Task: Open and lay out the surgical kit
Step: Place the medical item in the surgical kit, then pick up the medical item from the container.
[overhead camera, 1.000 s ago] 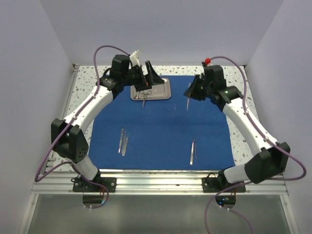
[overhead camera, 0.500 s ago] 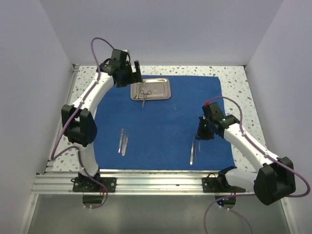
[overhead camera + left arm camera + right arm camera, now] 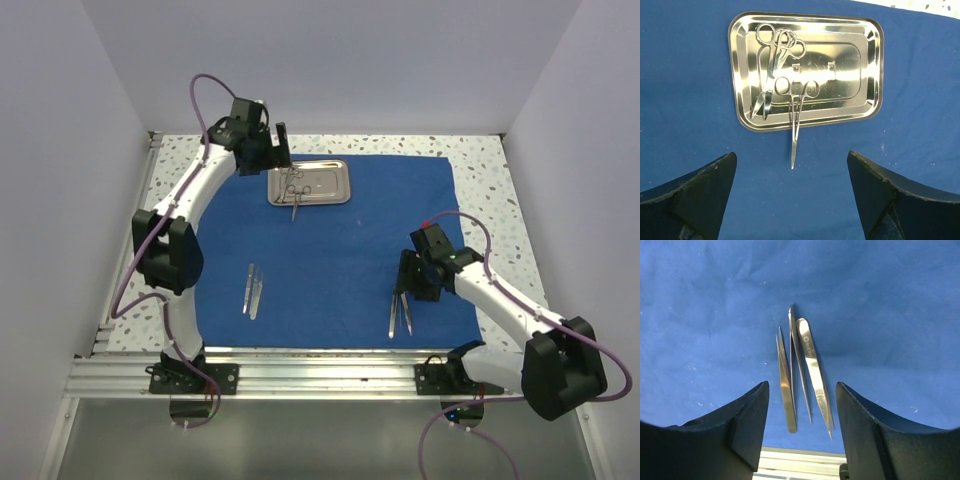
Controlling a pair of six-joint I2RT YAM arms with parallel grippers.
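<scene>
The blue cloth (image 3: pixel 330 240) lies open and flat on the speckled bench (image 3: pixel 485 170). Near its upper edge sits the steel tray (image 3: pixel 874 60) with scissors (image 3: pixel 771 65) inside. The forceps (image 3: pixel 795 120) reach with the tip over the tray's lower rim onto the cloth. The left tool (image 3: pixel 792 197), wide and empty, hangs near the tray. The right tool (image 3: pixel 802 430), also wide and empty, hangs over tweezers (image 3: pixel 807 365) at the cloth's lower right. Other tweezers (image 3: pixel 251 291) lie lower left.

Ahead of the spread left claw (image 3: pixel 791 172), the steel tray (image 3: pixel 860 65) sits on blue cloth (image 3: pixel 685 125), one forceps (image 3: pixel 796 115) poking over its nearer rim.
</scene>
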